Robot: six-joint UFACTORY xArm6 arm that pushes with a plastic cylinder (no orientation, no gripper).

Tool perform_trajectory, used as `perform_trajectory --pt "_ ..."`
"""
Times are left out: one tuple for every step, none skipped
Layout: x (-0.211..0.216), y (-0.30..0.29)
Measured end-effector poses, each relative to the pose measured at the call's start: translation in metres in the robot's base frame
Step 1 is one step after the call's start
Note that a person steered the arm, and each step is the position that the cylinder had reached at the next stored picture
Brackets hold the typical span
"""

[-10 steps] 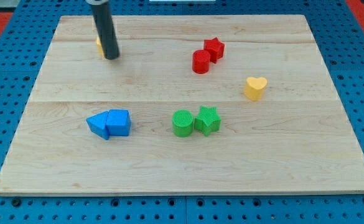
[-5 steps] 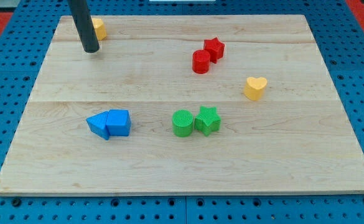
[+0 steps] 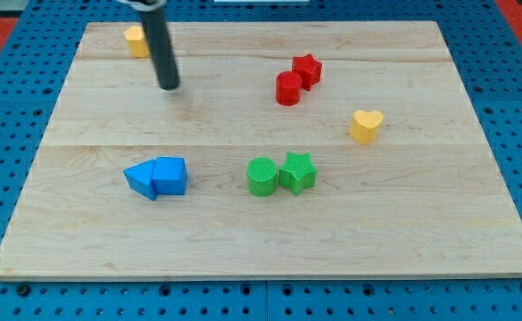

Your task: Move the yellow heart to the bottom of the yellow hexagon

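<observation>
Approach step: my tip (image 3: 169, 86) near yellow hexagon (image 3: 136, 40), well apart from yellow heart (image 3: 366, 126). No gripper, nothing held. Next: swing to heart's right side, push left across tabletop (image 3: 421, 223).

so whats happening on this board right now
A robot arm is pushing small blocks around a wooden board with a dark rod. My tip sits near the view's top left, just right of and below the yellow hexagon, not touching it. The yellow heart, which has to end up below that hexagon, sits untouched far off at the view's right. Pairs of red, green and blue blocks lie elsewhere.
</observation>
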State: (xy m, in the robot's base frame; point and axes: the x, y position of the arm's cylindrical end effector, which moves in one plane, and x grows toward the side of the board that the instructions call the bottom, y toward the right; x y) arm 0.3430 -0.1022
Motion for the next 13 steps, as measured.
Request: perform_trajectory --pt "0.031 0.058" --pt "0.032 0.094" --pt "0.026 0.146" --pt "0.018 0.219" --pt "0.024 0.285" --pt "0.076 0.291" --pt "0.090 0.245" --pt "0.068 0.180" --pt "0.057 0.203" --pt "0.066 0.239" --pt "0.028 0.228" --pt "0.034 0.194" --pt "0.031 0.157"
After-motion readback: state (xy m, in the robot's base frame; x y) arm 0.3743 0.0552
